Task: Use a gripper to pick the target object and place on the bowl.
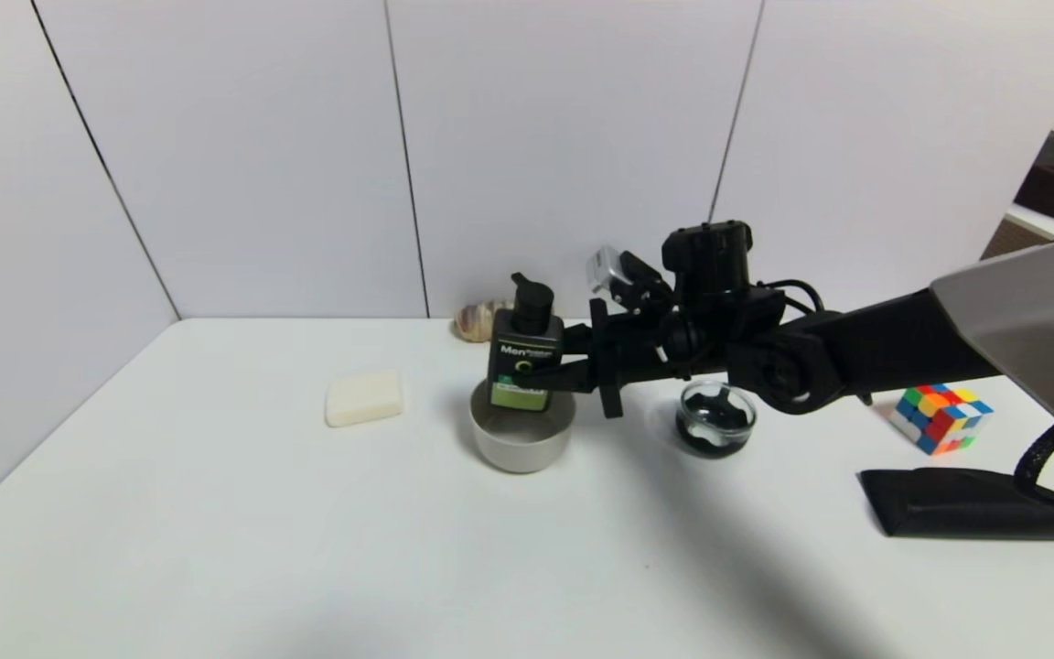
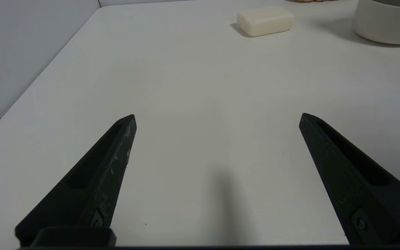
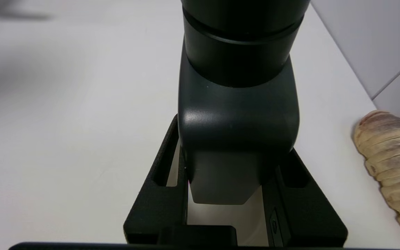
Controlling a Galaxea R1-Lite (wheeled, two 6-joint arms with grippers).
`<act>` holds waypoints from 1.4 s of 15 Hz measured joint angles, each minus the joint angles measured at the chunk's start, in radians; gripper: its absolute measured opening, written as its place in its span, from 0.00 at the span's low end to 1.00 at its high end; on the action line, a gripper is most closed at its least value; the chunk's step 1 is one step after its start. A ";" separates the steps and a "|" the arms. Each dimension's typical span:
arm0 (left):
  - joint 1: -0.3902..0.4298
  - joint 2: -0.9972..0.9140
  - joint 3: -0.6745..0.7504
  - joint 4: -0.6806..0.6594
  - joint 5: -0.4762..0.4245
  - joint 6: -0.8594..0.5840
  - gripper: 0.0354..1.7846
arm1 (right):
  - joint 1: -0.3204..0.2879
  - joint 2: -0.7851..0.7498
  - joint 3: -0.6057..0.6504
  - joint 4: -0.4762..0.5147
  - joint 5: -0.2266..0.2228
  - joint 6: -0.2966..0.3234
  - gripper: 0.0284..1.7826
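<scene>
Head view gives you the right gripper clamped on the target object, its two black fingers closed around the bottle's body from the right. You hold the bottle upright with its base still up over the bowl's opening. Close up, the right wrist view fills with the bottle's dark body between the fingers.

Just right of the bowl, under your arm, sits a small glass dish with dark contents. Farther right lie a colourful puzzle cube and, nearer you, a long black pouch. Left of the bowl rests a pale soap bar; behind the bottle, at the far wall, a ridged shell.

The bottle is black and squarish, with a black pump top, white "Men" lettering and a green label.

Your left gripper hangs spread wide over bare table, nearer than the soap.
</scene>
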 joint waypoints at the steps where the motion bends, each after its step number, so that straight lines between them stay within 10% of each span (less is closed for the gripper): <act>1: 0.000 0.000 0.000 0.000 0.000 0.000 0.94 | 0.001 0.011 -0.007 0.000 0.000 0.000 0.32; 13: 0.000 0.000 0.000 0.000 0.000 0.000 0.94 | -0.003 0.094 -0.040 0.041 -0.050 -0.041 0.32; 21: 0.000 0.000 0.000 0.000 0.000 0.000 0.94 | -0.008 0.075 -0.051 0.085 -0.049 -0.056 0.73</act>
